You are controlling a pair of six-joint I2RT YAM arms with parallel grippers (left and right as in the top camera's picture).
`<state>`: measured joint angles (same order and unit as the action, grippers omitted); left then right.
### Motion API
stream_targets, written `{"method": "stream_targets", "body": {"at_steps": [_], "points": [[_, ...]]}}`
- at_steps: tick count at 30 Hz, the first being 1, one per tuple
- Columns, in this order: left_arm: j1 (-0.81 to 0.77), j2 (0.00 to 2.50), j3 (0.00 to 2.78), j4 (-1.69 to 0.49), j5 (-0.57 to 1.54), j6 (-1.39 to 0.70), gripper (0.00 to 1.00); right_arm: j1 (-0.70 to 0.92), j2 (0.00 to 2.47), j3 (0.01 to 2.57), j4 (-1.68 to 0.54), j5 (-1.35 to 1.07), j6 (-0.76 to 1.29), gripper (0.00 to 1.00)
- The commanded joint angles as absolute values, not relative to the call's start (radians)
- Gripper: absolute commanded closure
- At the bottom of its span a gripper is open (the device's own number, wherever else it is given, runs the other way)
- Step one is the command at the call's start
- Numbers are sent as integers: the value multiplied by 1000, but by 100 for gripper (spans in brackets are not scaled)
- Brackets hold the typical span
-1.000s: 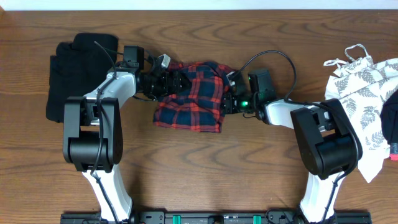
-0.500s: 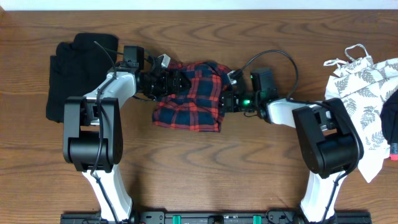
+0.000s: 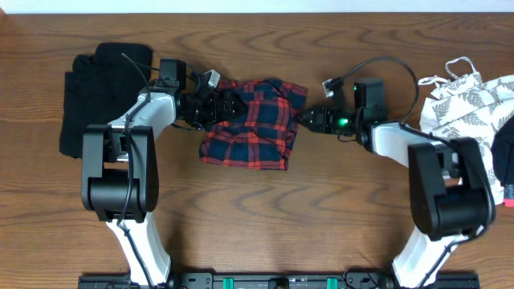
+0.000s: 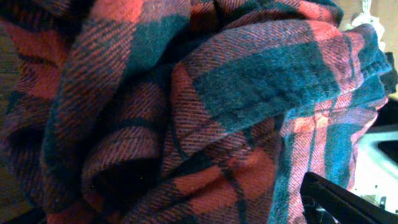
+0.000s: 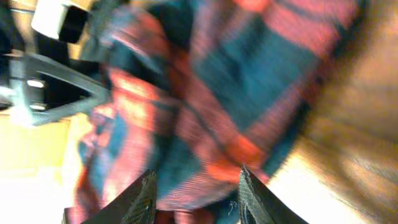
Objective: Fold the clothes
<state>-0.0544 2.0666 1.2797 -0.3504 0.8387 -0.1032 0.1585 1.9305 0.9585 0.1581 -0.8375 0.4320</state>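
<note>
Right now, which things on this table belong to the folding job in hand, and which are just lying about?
In hand: plaid shirt; left claw at its edge; right claw just beside it.
Lying about: black garment, far left; leaf-print garment, far right; neither is touched by a claw.

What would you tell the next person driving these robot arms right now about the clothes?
Left gripper: open, pushed into the left edge of the plaid shirt.
Right gripper: open, empty, just off the shirt's right edge.
Shirt: in the middle, bunched into a rough, rumpled square.
Black garment: far left. Leaf-print garment: far right, lying loose.
Done: shirt partly gathered.
Left: flatten it and finish the fold, then probably the leaf-print one.
</note>
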Motion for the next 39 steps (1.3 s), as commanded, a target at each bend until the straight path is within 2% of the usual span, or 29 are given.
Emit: {"method": "stream_targets", "body": {"at_steps": [1, 3, 4, 6, 8, 18, 23, 27, 37, 38, 39], "points": [[-58, 2106, 1269, -358, 801, -91, 2, 159, 1857, 955, 160, -843, 418, 59], [-58, 2106, 1269, -358, 801, -91, 2, 162, 1829, 955, 160, -843, 414, 65], [-58, 2106, 1269, -358, 801, -91, 2, 165, 1818, 955, 161, -843, 405, 71], [-58, 2106, 1269, -358, 801, -91, 2, 178, 1800, 955, 163, -842, 387, 93], [-58, 2106, 1269, -357, 801, -91, 2, 190, 1799, 955, 170, -843, 385, 98], [-58, 2106, 1269, -358, 801, -91, 2, 310, 1863, 955, 186, -785, 272, 97], [-58, 2106, 1269, -358, 801, -91, 2, 320, 1937, 955, 176, -654, 274, 96], [-58, 2106, 1269, -361, 801, -91, 2, 297, 2004, 955, 120, -461, 341, 94], [-58, 2106, 1269, -364, 801, -91, 2, 287, 2069, 955, 132, -505, 343, 95], [-58, 2106, 1269, -364, 801, -91, 2, 289, 2069, 955, 135, -506, 343, 95], [-58, 2106, 1269, -364, 801, -90, 10, 291, 2069, 955, 136, -507, 343, 96]]}}
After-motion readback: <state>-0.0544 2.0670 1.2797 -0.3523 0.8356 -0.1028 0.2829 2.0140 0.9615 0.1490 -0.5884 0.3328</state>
